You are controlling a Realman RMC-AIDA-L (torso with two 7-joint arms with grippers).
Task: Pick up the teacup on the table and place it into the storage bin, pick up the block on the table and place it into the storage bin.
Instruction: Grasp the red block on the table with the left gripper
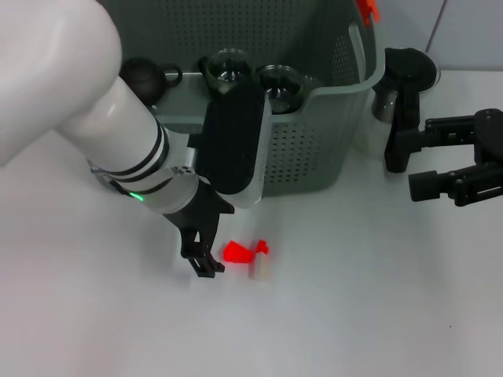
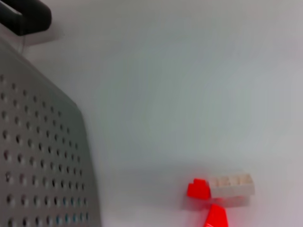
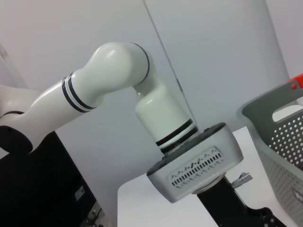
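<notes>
The block is red and lies on the white table with a small beige brick touching its right side. My left gripper hangs low over the table just left of the red block. In the left wrist view the beige brick has a red piece at one end. The grey-green storage bin stands behind them, and two glass cups sit inside it. I cannot tell which one is the teacup. My right gripper hovers open and empty to the right of the bin.
A black round object sits in the bin's left part. A dark grey cylinder stands just right of the bin, behind the right gripper. The bin's perforated wall is close beside the left wrist.
</notes>
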